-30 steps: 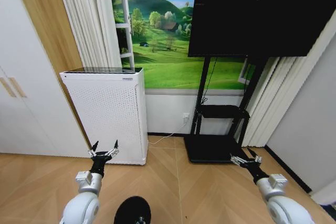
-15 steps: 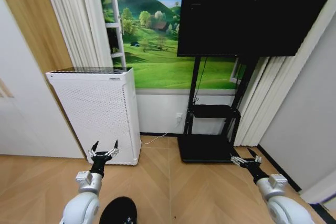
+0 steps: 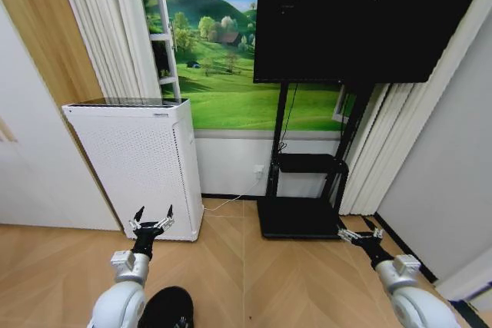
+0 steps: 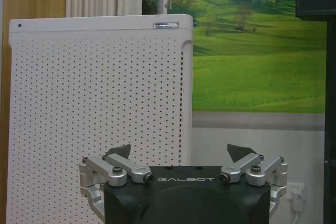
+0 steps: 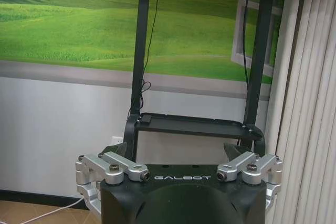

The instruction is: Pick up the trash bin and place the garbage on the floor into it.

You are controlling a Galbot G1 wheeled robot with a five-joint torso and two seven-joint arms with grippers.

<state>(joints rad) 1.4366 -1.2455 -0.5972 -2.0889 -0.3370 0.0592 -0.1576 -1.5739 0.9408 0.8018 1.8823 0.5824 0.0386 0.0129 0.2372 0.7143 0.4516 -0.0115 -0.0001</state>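
both arms reach forward, low over the wood floor (image 3: 254,282). the left gripper (image 3: 152,223) hangs with fingers spread wide, holding nothing, before the white perforated appliance (image 3: 134,163). the right gripper (image 3: 356,233) is likewise spread and empty, by the black tv stand (image 3: 304,190). the trash bin (image 3: 167,309), black and round, sits on the floor at the lower edge, just beside the left arm.

A tall white perforated appliance (image 3: 137,165) stands on the wooden floor (image 3: 292,282) at left of centre, against pale curtains (image 3: 108,28). Behind it a wall mural (image 3: 215,74) shows green hills under blue sky — upper middle of the frame. A large dark screen (image 3: 361,17) fills the upper right on a black stand (image 3: 304,190) with a low shelf; a white cable (image 3: 227,203) trails along the floor between appliance and stand.
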